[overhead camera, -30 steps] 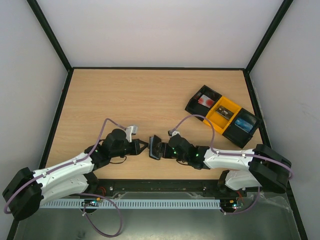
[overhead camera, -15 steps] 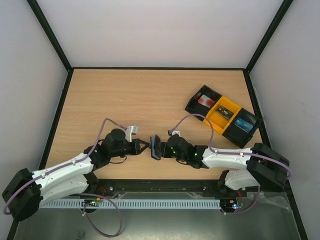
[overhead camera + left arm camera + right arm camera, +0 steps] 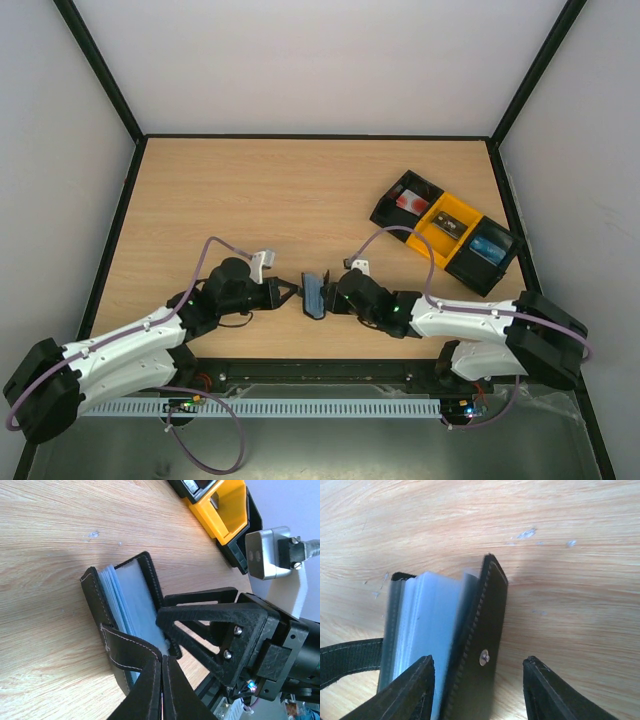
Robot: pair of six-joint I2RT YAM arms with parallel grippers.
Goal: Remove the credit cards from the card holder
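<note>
1. Jaws of the left gripper (image 3: 161, 665) are clenched on the stitched black flap of the card holder (image 3: 95, 587), pinning it in place.
2. The right gripper (image 3: 479, 662) has its jaws apart, straddling the holder's snap-fastened cover and part of the pale stack. A gap shows between the cover and one finger, so nothing appears gripped on that side.
3. The plastic sleeves (image 3: 427, 610) sit as a pale blue-grey stack inside the opened holder, and no credit cards can be seen lying out on the table (image 3: 300, 190).
4. The holder stands on its edge close to the table's near edge, about midway along it, between the two grippers.
5. By this showing the holder is open and steadied, but extraction has not begun and every card is left to pull.
6. A black-and-yellow tray (image 3: 445, 228) lies well apart, by the table's right edge.
</note>
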